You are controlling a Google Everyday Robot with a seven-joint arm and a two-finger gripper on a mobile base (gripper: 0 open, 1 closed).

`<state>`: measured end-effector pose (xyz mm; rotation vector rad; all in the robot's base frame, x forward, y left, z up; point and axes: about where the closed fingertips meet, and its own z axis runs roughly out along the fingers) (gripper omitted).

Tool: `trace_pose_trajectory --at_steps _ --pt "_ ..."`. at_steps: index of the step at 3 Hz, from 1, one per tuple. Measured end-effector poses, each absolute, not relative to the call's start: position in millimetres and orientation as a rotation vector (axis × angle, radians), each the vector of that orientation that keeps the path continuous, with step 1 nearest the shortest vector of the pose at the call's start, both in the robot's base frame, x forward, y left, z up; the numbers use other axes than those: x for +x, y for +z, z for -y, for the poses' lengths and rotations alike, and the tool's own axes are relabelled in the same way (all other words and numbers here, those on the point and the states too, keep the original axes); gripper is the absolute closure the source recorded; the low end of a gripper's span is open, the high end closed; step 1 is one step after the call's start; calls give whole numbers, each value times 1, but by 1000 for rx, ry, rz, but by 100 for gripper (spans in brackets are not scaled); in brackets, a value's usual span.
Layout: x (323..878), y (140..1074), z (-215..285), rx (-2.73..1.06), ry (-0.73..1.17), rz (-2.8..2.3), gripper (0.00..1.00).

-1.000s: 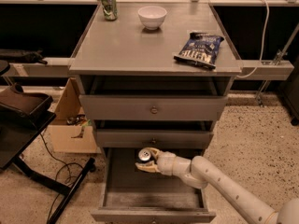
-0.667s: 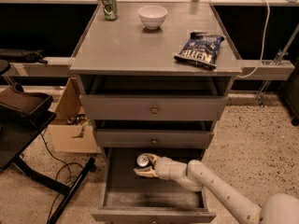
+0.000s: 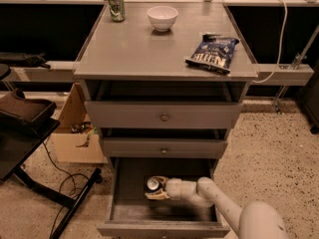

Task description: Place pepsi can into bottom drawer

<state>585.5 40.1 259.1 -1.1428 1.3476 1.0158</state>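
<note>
The bottom drawer [image 3: 129, 210] of the grey cabinet is pulled open and shows its flat grey inside. The pepsi can [image 3: 153, 183] is inside it, left of middle, with its silver top showing. My gripper [image 3: 156, 188] reaches into the drawer from the lower right and is shut on the pepsi can, holding it low over the drawer floor. Whether the can touches the floor I cannot tell. The white arm [image 3: 214, 198] runs back to the lower right corner.
On the cabinet top [image 3: 124, 49] stand a green-and-white can [image 3: 116, 4], a white bowl [image 3: 162, 18] and a blue chip bag [image 3: 212, 52]. The two upper drawers [image 3: 163, 116] are slightly open. A cardboard box [image 3: 75, 128] and a black stand [image 3: 30, 148] are at the left.
My gripper has moved the pepsi can slightly left and lower into the bottom drawer. Nothing else has moved.
</note>
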Motion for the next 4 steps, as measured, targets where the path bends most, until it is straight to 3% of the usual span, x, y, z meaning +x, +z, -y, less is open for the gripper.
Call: trace_pose_trajectory --at_steps 2,3,4 --pt "596 199 -8 -1144 1015 -1344 100" --pt "600 198 -5 -1142 1005 -1346 82" --pt "600 198 -5 -1142 1006 -1346 51"
